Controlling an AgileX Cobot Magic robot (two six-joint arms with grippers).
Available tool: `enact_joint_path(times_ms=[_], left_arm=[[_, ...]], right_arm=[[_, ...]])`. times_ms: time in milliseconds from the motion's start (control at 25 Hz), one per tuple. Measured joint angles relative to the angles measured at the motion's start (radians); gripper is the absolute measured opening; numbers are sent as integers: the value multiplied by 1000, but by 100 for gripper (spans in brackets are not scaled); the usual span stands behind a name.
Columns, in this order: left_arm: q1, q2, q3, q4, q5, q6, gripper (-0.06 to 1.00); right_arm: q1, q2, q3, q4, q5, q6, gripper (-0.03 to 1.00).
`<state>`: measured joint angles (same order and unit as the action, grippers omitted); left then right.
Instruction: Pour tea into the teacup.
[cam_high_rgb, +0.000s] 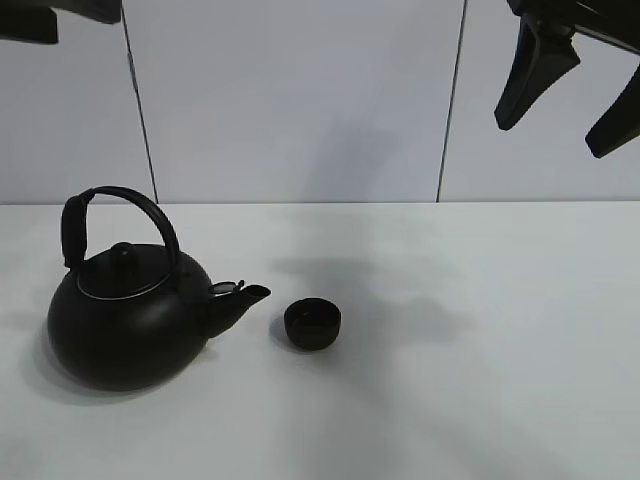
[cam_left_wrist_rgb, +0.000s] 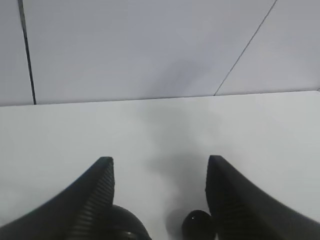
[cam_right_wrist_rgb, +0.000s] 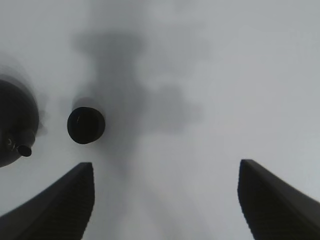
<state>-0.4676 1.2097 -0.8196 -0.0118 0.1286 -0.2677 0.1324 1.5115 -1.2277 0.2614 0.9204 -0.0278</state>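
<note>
The small matte black teacup (cam_high_rgb: 312, 325) stands upright on the white table, just right of the spout of the big round black kettle (cam_high_rgb: 128, 320). The right wrist view shows the teacup (cam_right_wrist_rgb: 86, 125) from above, with the kettle (cam_right_wrist_rgb: 14, 125) at the picture's edge. My right gripper (cam_high_rgb: 550, 135) hangs open and empty high above the table's right side (cam_right_wrist_rgb: 165, 205). My left gripper (cam_left_wrist_rgb: 160, 200) is open and empty, high above the kettle (cam_left_wrist_rgb: 125, 227); only a part of it shows at the exterior view's top left corner (cam_high_rgb: 40, 20).
The white table (cam_high_rgb: 480, 380) runs back to a pale panelled wall (cam_high_rgb: 300, 100). The kettle's arched handle (cam_high_rgb: 125, 200) stands upright over its lid.
</note>
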Motion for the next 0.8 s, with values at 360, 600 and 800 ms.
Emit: enact_joint_path(times_ms=[360, 600, 800], left_arm=[[0, 191, -256, -212, 390, -7, 40], [0, 339, -383, -353, 494, 13, 40], [0, 384, -438, -465, 524, 93, 47]], right_arm=[[0, 0, 0, 10, 4, 0, 55], [0, 0, 0, 11, 31, 0, 55], [0, 0, 0, 11, 33, 0, 55]])
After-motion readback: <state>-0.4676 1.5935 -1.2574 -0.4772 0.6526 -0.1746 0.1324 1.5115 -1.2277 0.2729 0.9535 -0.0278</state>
